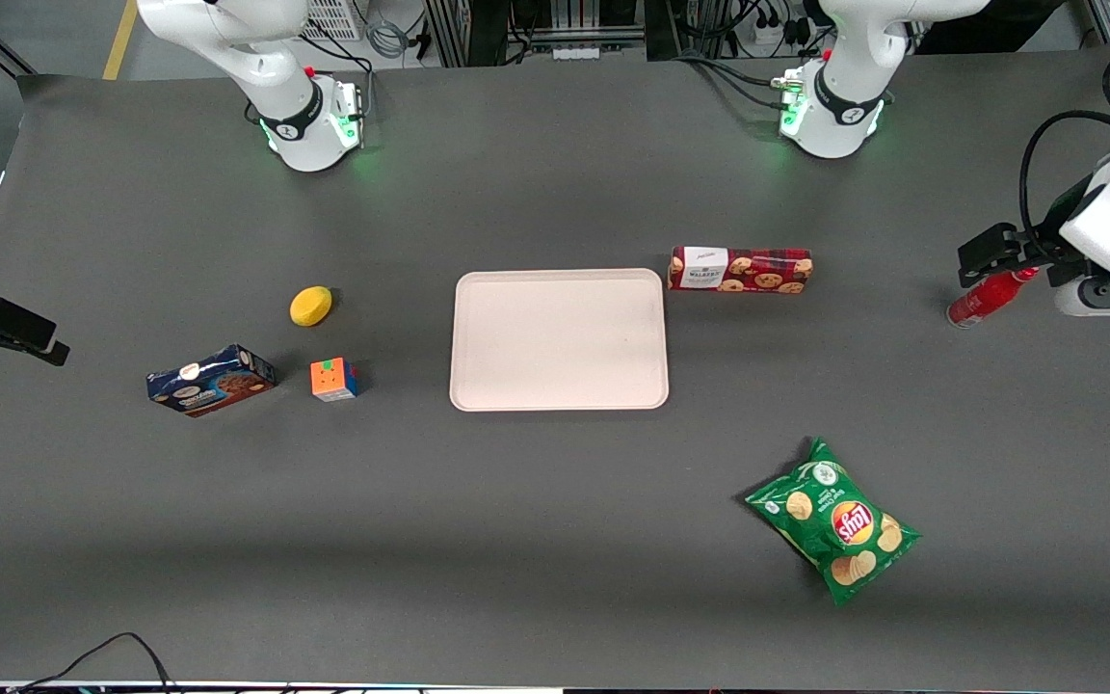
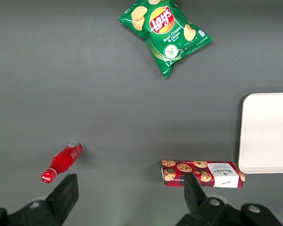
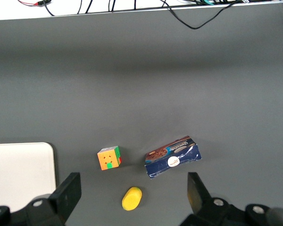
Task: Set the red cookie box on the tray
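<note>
The red cookie box is a long tartan carton with a white label. It lies on the table beside a corner of the tray, touching or nearly touching the rim, on the side toward the working arm. The tray is pale cream-pink and bare. My left gripper hangs high above the table toward the working arm's end, over a red bottle. It is open and empty. In the left wrist view the gripper has its fingers spread wide, with the cookie box by one finger and the tray beside the box.
A red bottle lies under the gripper. A green chip bag lies nearer the front camera than the cookie box. Toward the parked arm's end lie a dark blue cookie box, a colour cube and a yellow object.
</note>
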Available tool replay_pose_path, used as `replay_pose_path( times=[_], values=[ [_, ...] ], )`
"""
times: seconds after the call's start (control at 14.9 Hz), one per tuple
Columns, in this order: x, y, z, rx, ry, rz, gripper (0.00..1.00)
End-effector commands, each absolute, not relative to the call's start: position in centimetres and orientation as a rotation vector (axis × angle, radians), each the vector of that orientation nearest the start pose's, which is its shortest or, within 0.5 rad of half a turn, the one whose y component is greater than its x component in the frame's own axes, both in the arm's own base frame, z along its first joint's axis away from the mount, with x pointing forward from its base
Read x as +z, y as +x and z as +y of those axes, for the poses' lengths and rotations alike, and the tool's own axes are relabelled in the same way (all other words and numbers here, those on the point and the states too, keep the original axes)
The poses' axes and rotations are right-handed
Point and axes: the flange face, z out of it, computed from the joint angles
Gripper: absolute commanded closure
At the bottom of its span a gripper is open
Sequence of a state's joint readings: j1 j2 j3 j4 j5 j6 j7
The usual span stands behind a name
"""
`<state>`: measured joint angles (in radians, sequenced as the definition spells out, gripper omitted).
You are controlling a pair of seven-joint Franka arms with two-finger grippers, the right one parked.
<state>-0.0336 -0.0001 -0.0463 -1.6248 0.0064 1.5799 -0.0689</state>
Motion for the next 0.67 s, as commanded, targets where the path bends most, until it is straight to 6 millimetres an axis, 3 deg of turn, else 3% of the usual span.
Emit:
replay_pose_path(
  times=[0.0, 0.6],
  values=[
    [60.51, 55.18, -4.37, 0.094, -3.141, 0.014, 0.0],
    [60.54, 55.37, -4.69, 0.18, -3.119, 0.004, 0.0]
  ],
)
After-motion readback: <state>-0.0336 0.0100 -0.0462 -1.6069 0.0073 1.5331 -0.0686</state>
